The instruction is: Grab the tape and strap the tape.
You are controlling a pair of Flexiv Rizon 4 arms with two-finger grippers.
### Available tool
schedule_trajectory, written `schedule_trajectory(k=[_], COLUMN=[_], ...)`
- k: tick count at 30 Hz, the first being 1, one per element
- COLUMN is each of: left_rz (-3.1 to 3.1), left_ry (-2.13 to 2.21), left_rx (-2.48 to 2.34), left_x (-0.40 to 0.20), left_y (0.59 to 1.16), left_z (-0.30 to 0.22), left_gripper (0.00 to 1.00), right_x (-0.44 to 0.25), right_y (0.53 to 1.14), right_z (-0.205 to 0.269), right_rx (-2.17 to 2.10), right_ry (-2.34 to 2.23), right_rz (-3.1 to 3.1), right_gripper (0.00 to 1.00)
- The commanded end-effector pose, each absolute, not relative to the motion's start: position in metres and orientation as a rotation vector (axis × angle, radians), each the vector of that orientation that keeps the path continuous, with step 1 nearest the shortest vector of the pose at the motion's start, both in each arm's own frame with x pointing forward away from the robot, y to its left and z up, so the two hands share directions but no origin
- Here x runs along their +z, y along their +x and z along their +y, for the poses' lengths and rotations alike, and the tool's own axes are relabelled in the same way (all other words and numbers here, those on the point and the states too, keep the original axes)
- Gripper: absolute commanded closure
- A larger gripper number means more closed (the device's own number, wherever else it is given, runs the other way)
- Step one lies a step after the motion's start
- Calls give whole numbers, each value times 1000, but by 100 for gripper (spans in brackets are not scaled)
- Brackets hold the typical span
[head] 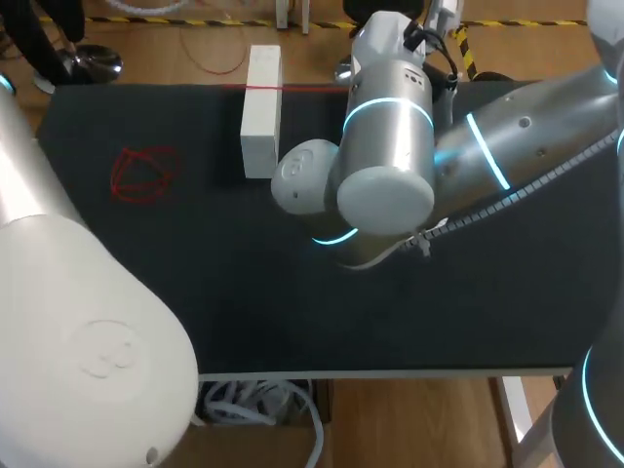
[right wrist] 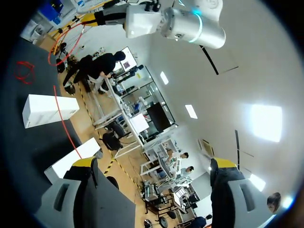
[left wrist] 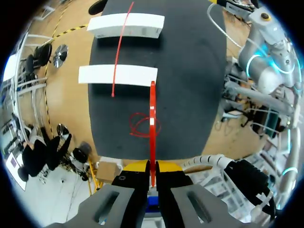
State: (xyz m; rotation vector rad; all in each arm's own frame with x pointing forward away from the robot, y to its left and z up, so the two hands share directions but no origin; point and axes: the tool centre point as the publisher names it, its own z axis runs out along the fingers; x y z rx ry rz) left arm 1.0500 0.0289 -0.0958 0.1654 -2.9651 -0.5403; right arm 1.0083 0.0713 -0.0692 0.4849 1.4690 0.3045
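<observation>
In the left wrist view my left gripper (left wrist: 152, 167) is shut on a red tape loop (left wrist: 152, 123) seen edge-on, held high above the black mat (left wrist: 190, 85). Ahead of it lie two white boxes (left wrist: 126, 24) (left wrist: 118, 75), with a thin red tape strand (left wrist: 118, 47) running across both. A red tangle of tape (left wrist: 141, 126) lies on the mat below the loop. My right gripper (right wrist: 154, 164) stands open and empty, pointing about level, out past the boxes (right wrist: 50, 110). The head view shows one white box (head: 260, 112), the strand (head: 292, 88) and the tangle (head: 146, 174); both grippers are hidden there.
My right arm's elbow (head: 385, 146) hangs over the middle of the table and hides the second box. My left arm's housing (head: 78, 331) fills the near left corner. The table's front edge (head: 390, 371) runs close below the arms.
</observation>
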Motion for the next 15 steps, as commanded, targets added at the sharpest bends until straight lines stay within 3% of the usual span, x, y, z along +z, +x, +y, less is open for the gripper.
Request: schedule_trajectory(k=[1,3,4,5,15], left_rz=[-3061,-3077,-3077,-3077,-3077], left_ry=[174,157,157,157,157], left_rx=[-430,-405,-405,-405,-405], left_x=[-110,-109,-109,-109,-109], left_y=[1038,1040,1040,1040,1040], left_z=[49,50,50,50,50], left_gripper=[100,100,57,0,0], right_x=[-67,-67,-67,-67,-67], right_y=[1008,1008,1008,1008,1008], right_z=[70,70,70,70,70], right_rx=[306,306,306,306,306], right_ry=[484,484,484,484,484], right_rz=[1476,1476,1476,1476,1476], right_gripper=[0,0,0,0,0])
